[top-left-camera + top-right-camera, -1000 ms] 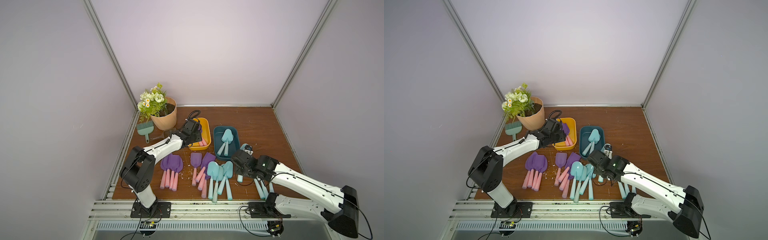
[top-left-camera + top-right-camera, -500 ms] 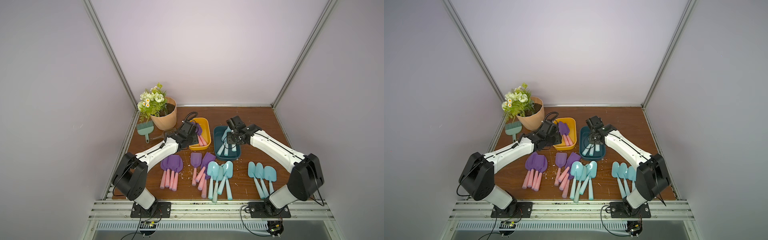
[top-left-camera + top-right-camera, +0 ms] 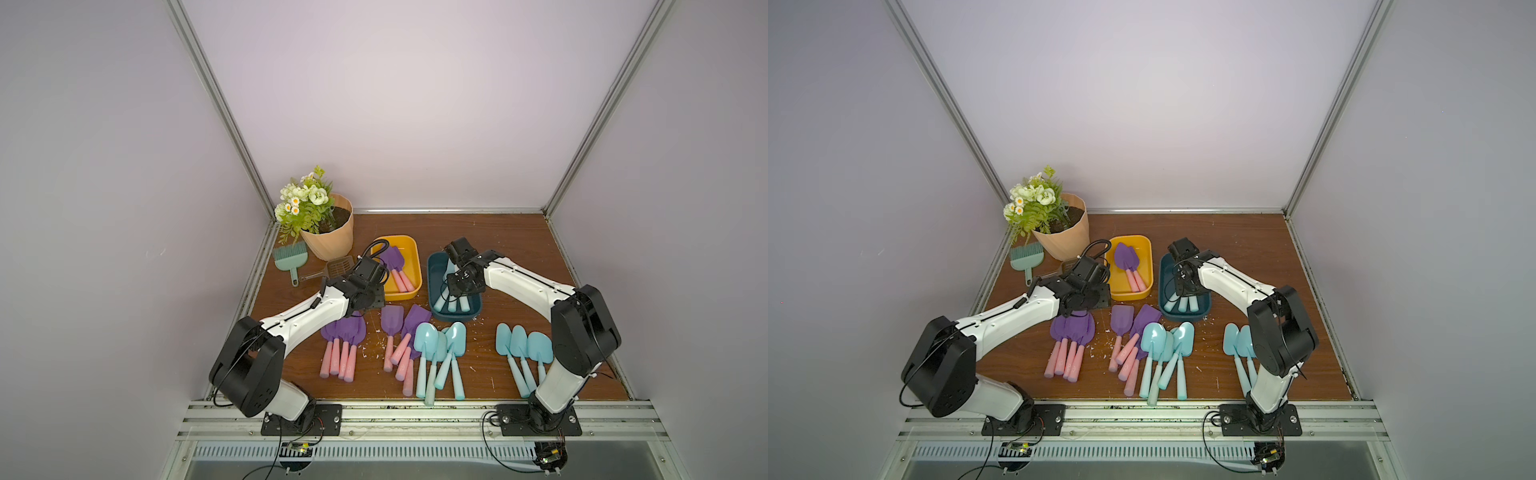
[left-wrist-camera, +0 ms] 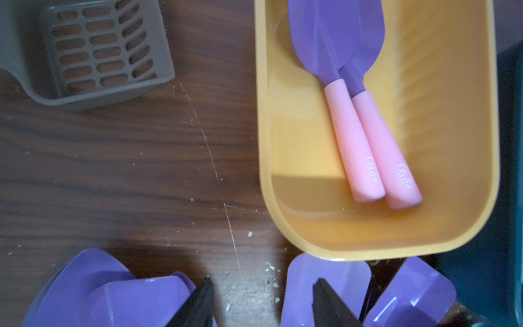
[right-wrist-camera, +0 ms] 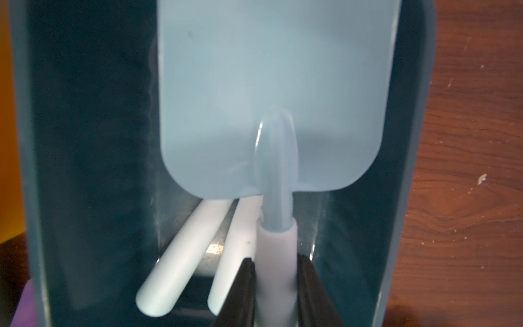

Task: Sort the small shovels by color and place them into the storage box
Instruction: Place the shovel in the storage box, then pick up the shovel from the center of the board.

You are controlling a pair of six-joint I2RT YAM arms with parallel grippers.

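Right wrist view alone shows right gripper (image 5: pixel 276 259) clamped on a light blue shovel (image 5: pixel 271 99) by its handle, inside the teal box (image 5: pixel 85 141). Left gripper (image 4: pixel 263 280), jaws apart and empty, sits at 7 o'clock of the yellow box (image 3: pixel 401 294), which holds two purple shovels (image 4: pixel 348 127).

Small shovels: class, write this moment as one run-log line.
right gripper: shut on light blue shovel | shovel: inside teal box | left gripper: open, empty

Purple-blade, pink-handle shovels (image 3: pixel 347 330); light blue shovels (image 3: pixel 426 338). Yellow box (image 3: pixel 399 240), dark teal box (image 3: pixel 432 274). Brown slotted scoop (image 4: pixel 93 51), green brush (image 3: pixel 291 259), peach pot (image 3: pixel 332 245). Dark wood-grain tabletop (image 3: pixel 519 249), white-specked.
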